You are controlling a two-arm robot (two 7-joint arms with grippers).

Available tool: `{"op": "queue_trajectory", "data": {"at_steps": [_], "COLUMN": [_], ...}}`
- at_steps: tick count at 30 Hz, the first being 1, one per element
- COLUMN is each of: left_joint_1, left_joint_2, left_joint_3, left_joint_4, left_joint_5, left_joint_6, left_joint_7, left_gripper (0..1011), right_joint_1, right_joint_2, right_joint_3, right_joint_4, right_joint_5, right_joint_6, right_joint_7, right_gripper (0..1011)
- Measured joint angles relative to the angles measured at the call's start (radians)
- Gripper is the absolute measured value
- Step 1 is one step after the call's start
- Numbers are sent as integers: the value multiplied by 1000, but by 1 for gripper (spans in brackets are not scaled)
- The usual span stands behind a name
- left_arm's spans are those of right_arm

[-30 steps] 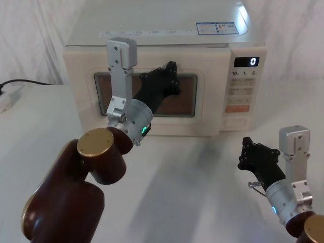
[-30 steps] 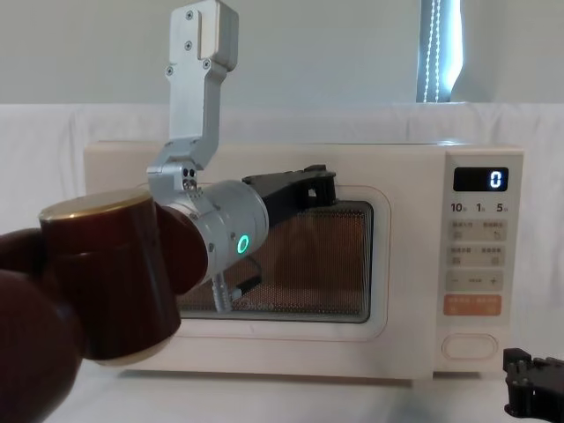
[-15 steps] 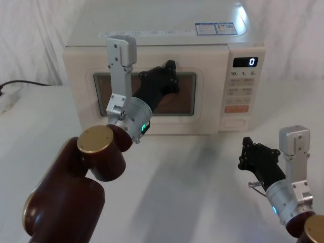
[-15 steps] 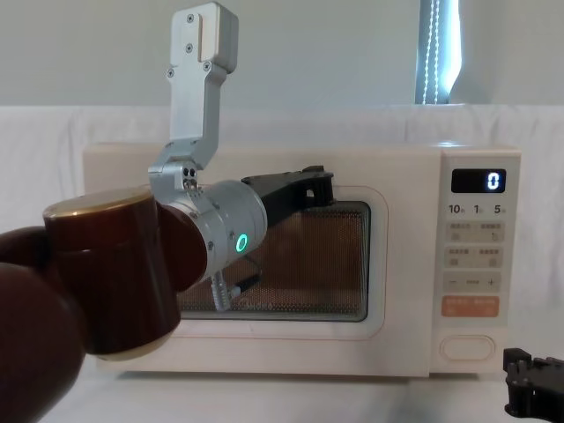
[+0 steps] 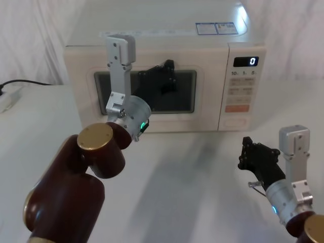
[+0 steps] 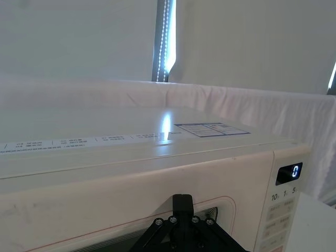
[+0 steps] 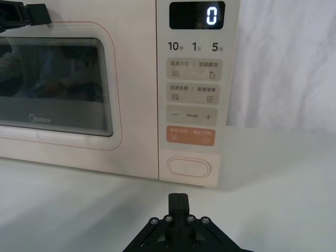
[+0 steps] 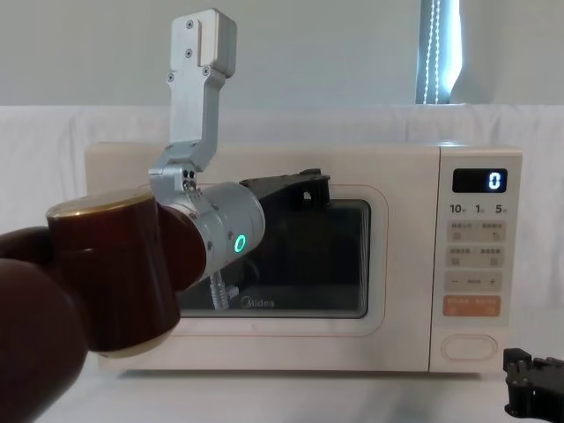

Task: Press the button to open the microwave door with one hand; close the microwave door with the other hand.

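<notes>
black cable [image 5: 25, 82] at far left, perhaps a white adapter [image 5: 9, 99].

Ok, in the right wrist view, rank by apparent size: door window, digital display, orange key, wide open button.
Largest to smallest:
1. door window, cut off by the frame edge
2. digital display
3. orange key and open button: look alike, not ranked

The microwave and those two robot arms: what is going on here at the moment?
The left hand is up against the microwave door, near the top of its dark window, and the door sits flush with the control panel, so it looks shut. The right hand hangs low over the table, in front of the panel and clear of the button. The display reads 0.
</notes>
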Motion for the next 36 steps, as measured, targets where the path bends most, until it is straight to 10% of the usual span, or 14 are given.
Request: {"op": "queue_trajectory", "data": {"at_steps": [18,36], "left_joint_1": [68,264], "left_joint_2": [15,95], "left_joint_3": [13,-16], "left_joint_4": [-106,-361], "left_joint_5": [-27,-67], "left_joint_6": [25,112], "left_joint_7": [-22,35], "left_gripper": [0,0], "right_joint_1": [0,0], "right_joint_2": [0,0], "right_joint_3": [0,0], "right_joint_4": [0,0], "right_joint_5": [0,0], "right_joint_6": [0,0], "right_joint_7": [0,0], "right_gripper": [0,0]}}
